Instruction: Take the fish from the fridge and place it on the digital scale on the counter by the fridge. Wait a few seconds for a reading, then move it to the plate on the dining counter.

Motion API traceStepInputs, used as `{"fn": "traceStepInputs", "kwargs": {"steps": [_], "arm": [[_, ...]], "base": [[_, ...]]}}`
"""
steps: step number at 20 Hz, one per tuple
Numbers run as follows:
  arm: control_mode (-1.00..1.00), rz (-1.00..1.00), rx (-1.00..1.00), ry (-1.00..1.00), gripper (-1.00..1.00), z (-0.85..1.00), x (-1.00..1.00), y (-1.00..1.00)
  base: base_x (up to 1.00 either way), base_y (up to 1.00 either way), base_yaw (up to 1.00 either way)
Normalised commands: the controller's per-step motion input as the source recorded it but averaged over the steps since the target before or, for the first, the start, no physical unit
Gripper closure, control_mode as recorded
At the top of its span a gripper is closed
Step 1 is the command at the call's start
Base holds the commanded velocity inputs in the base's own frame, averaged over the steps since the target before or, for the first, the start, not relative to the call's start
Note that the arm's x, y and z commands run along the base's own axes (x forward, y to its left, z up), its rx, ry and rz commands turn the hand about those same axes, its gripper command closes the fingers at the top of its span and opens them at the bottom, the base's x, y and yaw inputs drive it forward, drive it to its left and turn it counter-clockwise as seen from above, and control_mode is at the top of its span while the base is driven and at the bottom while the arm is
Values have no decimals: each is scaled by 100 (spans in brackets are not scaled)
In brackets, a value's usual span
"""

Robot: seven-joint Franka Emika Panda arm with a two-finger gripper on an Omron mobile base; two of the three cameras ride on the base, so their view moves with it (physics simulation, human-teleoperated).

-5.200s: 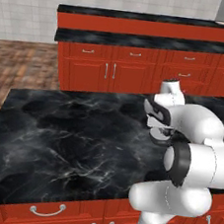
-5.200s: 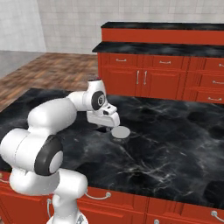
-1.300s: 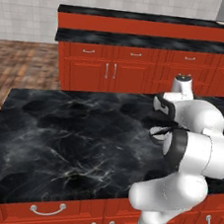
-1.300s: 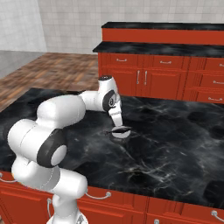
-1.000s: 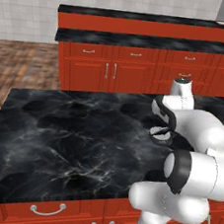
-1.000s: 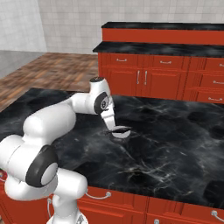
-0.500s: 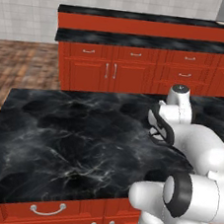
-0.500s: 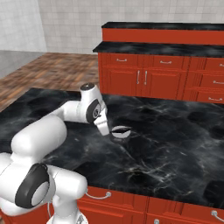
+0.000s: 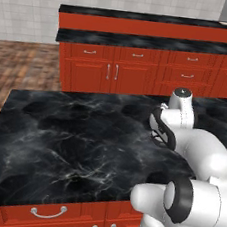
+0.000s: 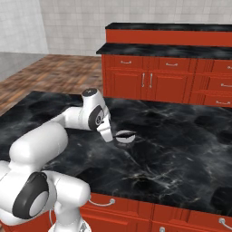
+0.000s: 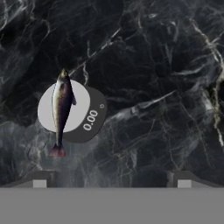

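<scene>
The small dark grey fish (image 11: 61, 107) lies lengthwise on the round digital scale (image 11: 89, 120), its tail hanging over the rim. The display reads 0.00. In the right base view the fish (image 10: 125, 134) and the scale (image 10: 125, 139) sit on the counter (image 10: 181, 154), a black veined marble top. My gripper (image 11: 111, 181) is open and empty, raised above the counter and off to one side of the scale. From the right base view the gripper (image 10: 108, 134) hangs just left of the scale. The fridge is out of view.
Red doors and drawers with silver handles (image 9: 48, 213) run under the counter's front edge. Across a wood-floored aisle stands another black-topped run of handled red cabinets (image 9: 135, 73), with a raised black ledge on a plain red panel (image 9: 146, 29) behind it.
The hand has lifted off the scale and swung to its left in the right base view, jaws staying open. The fish stays on the scale.
</scene>
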Motion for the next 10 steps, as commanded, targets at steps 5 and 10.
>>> {"fn": "traceStepInputs", "kwargs": {"steps": [5,10], "arm": [[-100,0,0,0,-100,0,0,0],[-100,0,0,0,-100,0,0,0]], "base": [[0,0,0],[0,0,0]]}}
